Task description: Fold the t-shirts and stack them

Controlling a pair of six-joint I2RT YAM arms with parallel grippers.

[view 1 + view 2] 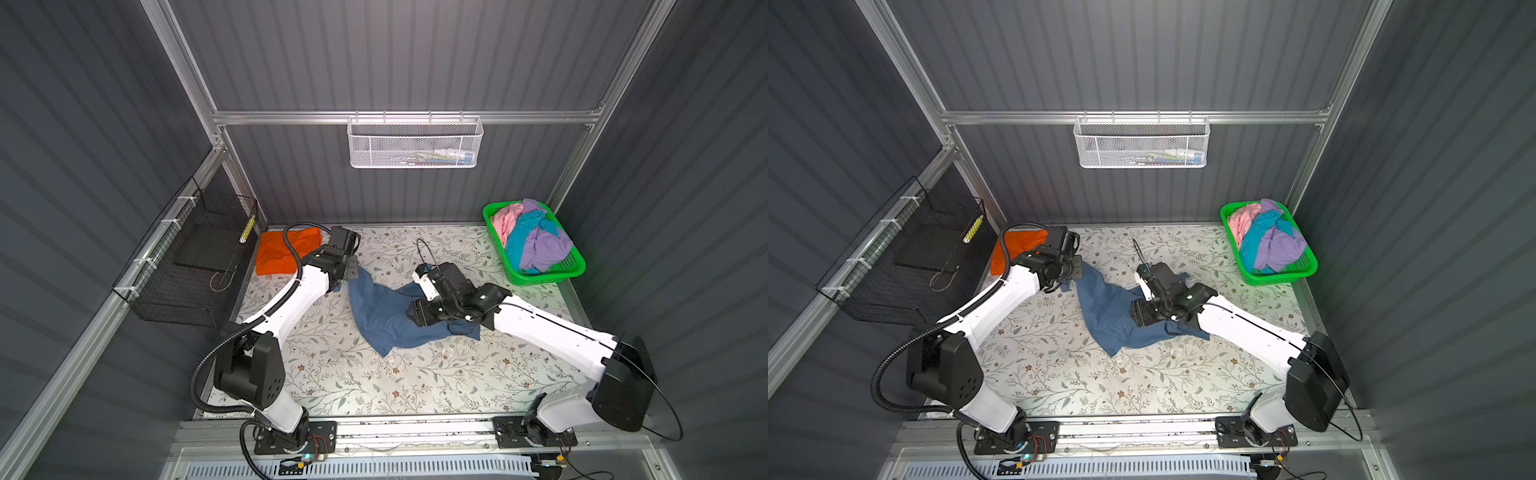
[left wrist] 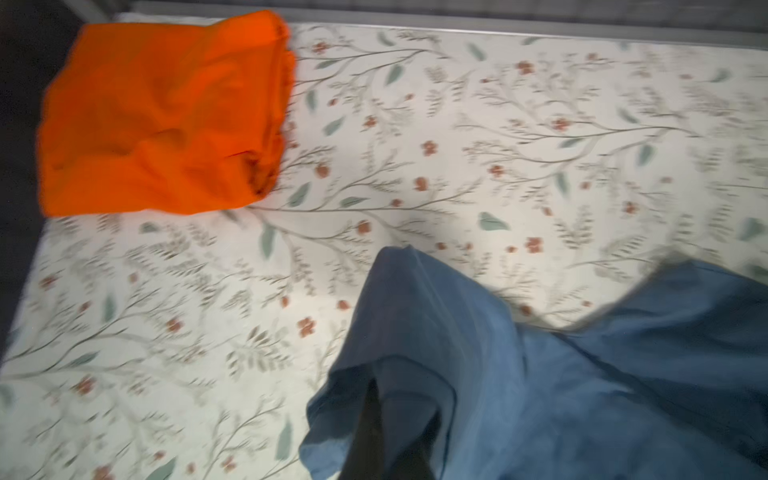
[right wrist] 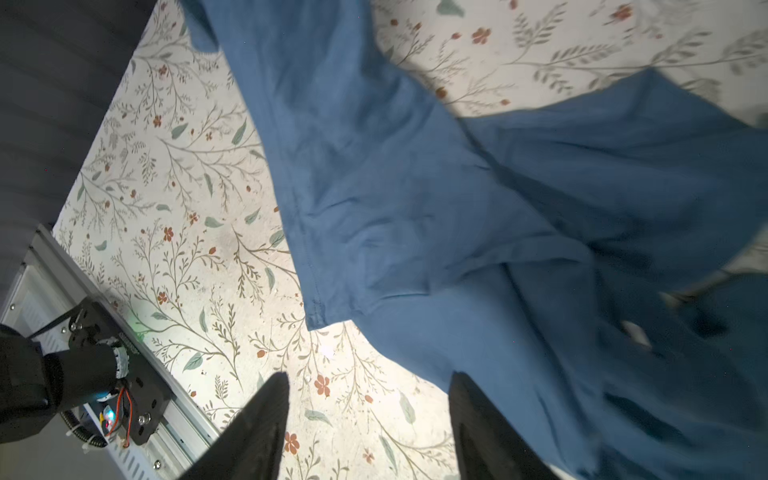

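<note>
A dusty dark blue t-shirt lies rumpled in the middle of the floral table. My left gripper is shut on one raised corner of the blue t-shirt, at its far left end. My right gripper hangs open just over the blue t-shirt's right part, with mostly table showing between its fingers. A folded bright orange t-shirt lies at the back left. Pink, turquoise and lilac t-shirts are heaped in the basket.
The green lattice basket stands at the table's back right corner. A black wire basket hangs on the left wall and a white mesh basket on the back rail. Bare floral table stretches in front.
</note>
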